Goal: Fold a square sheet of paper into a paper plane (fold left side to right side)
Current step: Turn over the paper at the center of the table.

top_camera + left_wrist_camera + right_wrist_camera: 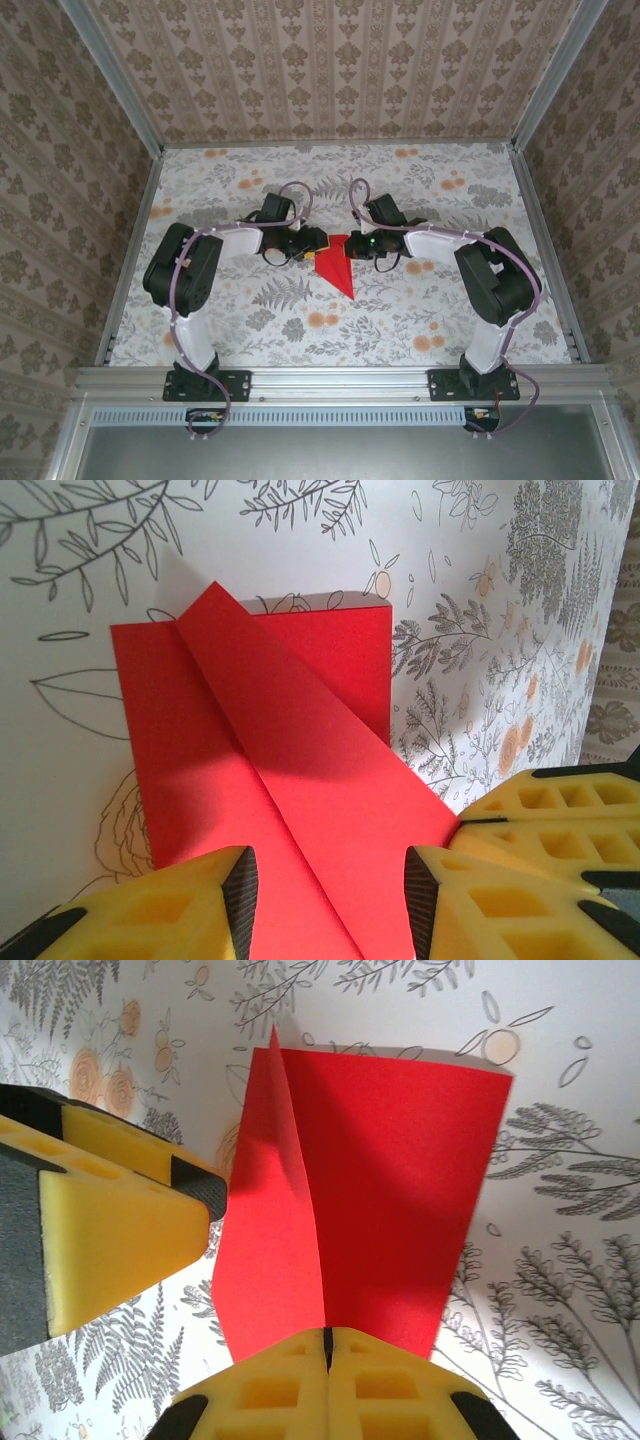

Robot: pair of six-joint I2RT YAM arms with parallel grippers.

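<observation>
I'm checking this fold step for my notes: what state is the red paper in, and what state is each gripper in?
red paper: folded, a diagonal flap lying over a flatter layer, no longer a plain square.
left gripper: open, fingers over the body of the paper.
right gripper: shut, pinching the paper's edge at the crease.

Bright, even overhead light; soft shadows across the red paper (300, 770); wrist-view foregrounds slightly soft.

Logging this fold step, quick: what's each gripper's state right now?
Left gripper: open, over the folded red paper.
Right gripper: closed on the folded red paper's edge.
</observation>
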